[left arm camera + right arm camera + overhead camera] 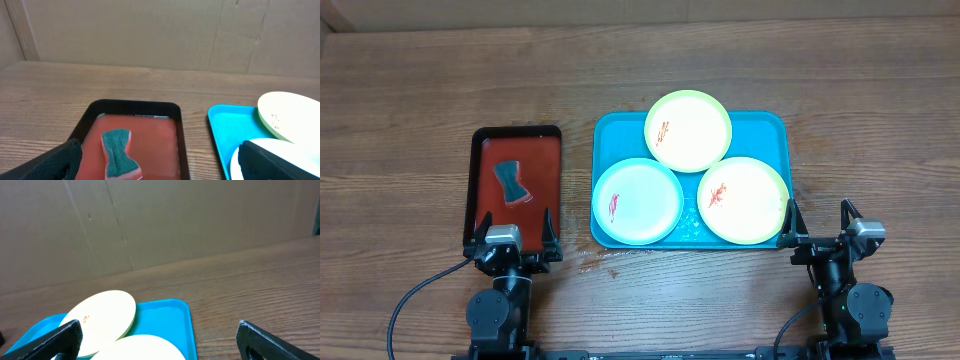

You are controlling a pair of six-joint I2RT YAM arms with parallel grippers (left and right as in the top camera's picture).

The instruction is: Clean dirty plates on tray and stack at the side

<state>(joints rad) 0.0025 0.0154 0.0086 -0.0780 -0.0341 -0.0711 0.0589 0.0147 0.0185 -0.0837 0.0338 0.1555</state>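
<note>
Across the wooden table [420,100] the biggest thing is the tray [615,135], turquoise, lying right of centre with all three plates on it. Left of it, just beside and apart, lies a narrower red tray [545,160] with a black rim.

On the turquoise tray the plates sit close together in a triangle. One yellow-green plate [688,131] is at the far side, its far edge lying over the tray's far rim. A second yellow-green plate [743,200] fills the near right corner, and the light blue plate [638,202] fills the near left. Whether their edges touch I cannot tell.

A dark green sponge [510,180], narrowed at the waist, lies on the red tray.

Both claws stand with fingers spread wide and hold nothing. The left gripper [514,228] is at the near end of the red tray; the right gripper [819,222] is over bare wood, just off the turquoise tray's near right corner.

Each plate carries a small red smear — left of centre on all three.
</note>
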